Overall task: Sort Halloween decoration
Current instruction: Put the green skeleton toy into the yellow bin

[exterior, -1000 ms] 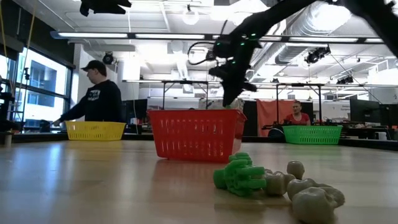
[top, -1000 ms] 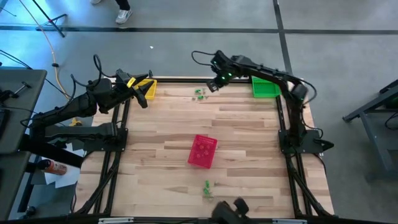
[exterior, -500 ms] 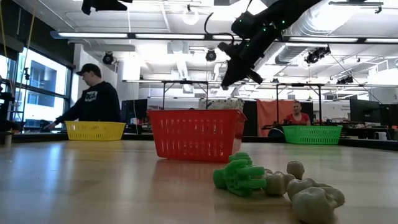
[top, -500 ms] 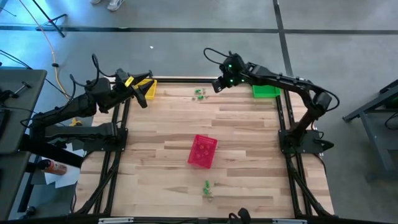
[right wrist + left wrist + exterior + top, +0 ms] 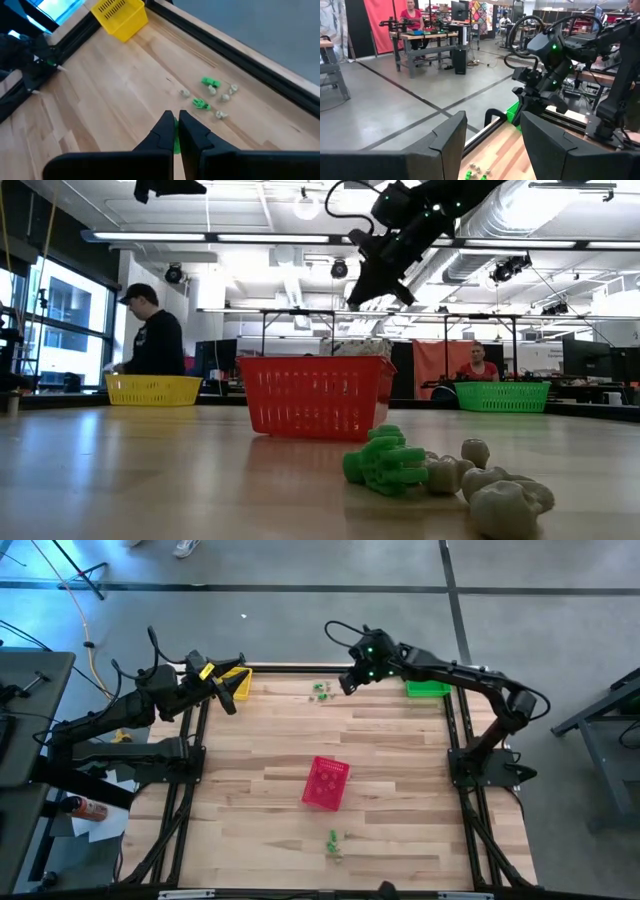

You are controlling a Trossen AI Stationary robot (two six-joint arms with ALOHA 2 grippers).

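Baskets – three, trinket clusters – two, right hand clenched on green trinket, left hand released.

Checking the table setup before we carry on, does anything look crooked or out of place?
The red basket sits mid-table, turned at an angle to the table edges, unlike the yellow basket and green basket at the far corners. Small trinkets lie loose in two clusters.

Green trinket mostly hidden between right tool fingers; shape unclear.

Three baskets, two trinket clusters
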